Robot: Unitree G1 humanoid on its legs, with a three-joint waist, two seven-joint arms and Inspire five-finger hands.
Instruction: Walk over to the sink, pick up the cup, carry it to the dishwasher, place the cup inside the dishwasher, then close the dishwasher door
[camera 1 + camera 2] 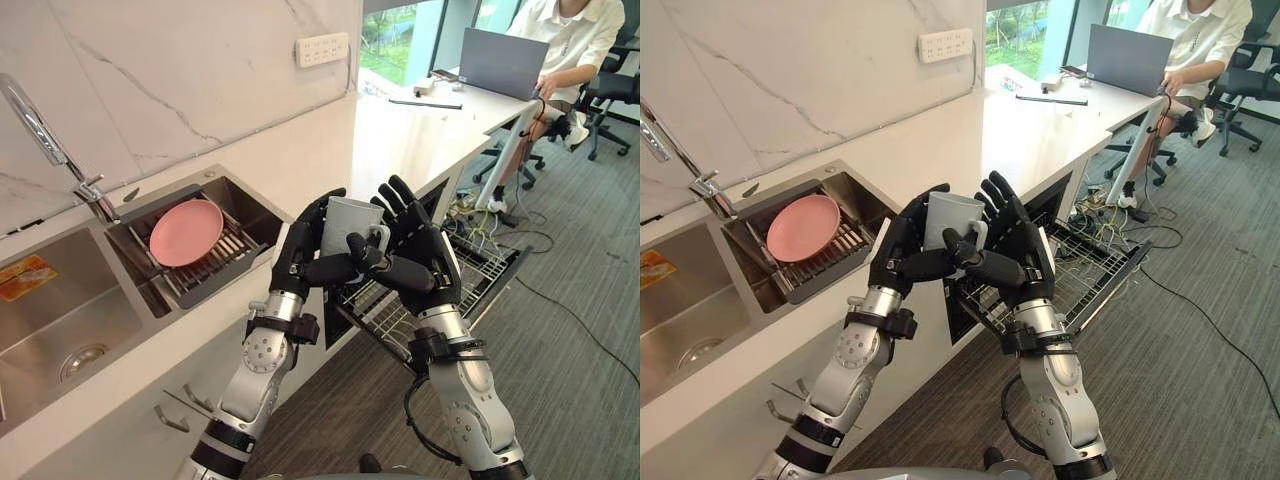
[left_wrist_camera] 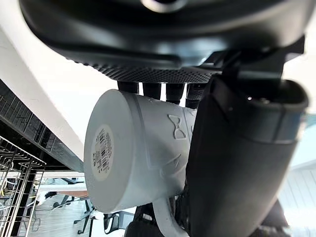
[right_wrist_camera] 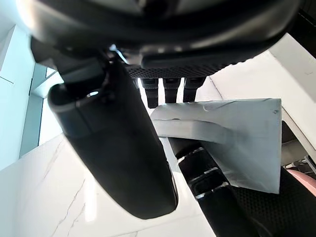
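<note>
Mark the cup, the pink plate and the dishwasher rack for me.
cup (image 1: 348,218), left eye view, on its pale side wall.
pink plate (image 1: 186,232), left eye view, on its centre.
dishwasher rack (image 1: 484,269), left eye view, on bare wire near its outer end.

The two head eyes looked down from above, slightly apart, on counter (image 1: 300,160), sink (image 1: 60,310) and dishwasher rack (image 1: 480,275), while both wrist cameras faced the white cup (image 2: 133,148) from very close, the thing all four views shared.
</note>
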